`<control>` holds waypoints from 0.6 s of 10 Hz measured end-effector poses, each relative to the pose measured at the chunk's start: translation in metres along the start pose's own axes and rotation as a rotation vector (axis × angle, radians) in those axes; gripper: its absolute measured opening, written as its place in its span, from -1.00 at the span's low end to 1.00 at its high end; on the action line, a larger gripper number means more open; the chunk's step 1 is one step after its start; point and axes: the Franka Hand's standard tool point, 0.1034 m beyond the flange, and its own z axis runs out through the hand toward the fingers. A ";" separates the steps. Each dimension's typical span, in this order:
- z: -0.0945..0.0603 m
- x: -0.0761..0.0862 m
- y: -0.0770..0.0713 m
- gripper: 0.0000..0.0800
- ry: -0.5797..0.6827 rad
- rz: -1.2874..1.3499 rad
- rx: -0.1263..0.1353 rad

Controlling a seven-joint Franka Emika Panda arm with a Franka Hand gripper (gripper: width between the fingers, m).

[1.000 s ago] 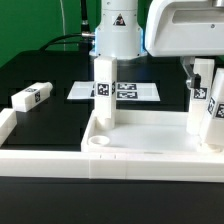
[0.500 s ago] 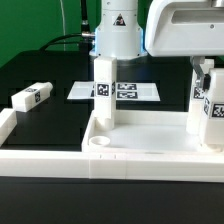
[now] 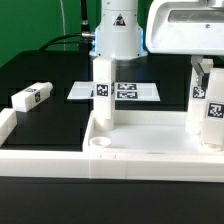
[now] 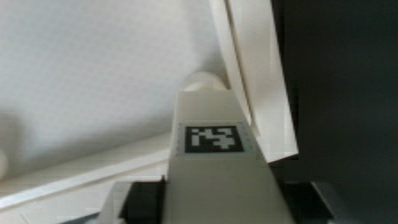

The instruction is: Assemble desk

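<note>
The end effector (image 4: 217,205) is clamped on a leg (image 4: 215,140). In the wrist view this white square-section leg fills the gap between the two dark fingers, with its tag facing the camera. Its far end meets the tabletop (image 4: 89,80) near a corner, just inside the rim (image 4: 249,60). Beyond the rim lies the black bench (image 4: 347,100).

In the exterior view the tabletop (image 3: 150,150) lies rim-up on the bench (image 3: 50,80) at the front of the scene. Two upright legs stand close together at the exterior view's right, below the arm's white wrist (image 3: 190,25). They are the rear leg (image 3: 198,100) and the front leg (image 3: 214,115). This view does not show which of them is the gripped one.

A third upright one, the left leg (image 3: 103,95), stands in the tabletop's far corner toward the exterior view's left. Just in front of it, the round socket (image 3: 100,143) in the near corner is unfilled.

A loose leg (image 3: 32,98) lies on its side on the bench at the exterior view's left, apart from the tabletop and beyond a low white wall (image 3: 30,135).

The marker board (image 3: 130,91) lies flat on the bench behind the tabletop. It shows between the left leg and the pair on the right.
</note>
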 end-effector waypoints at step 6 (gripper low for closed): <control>0.001 0.000 -0.001 -0.27 0.007 0.521 0.029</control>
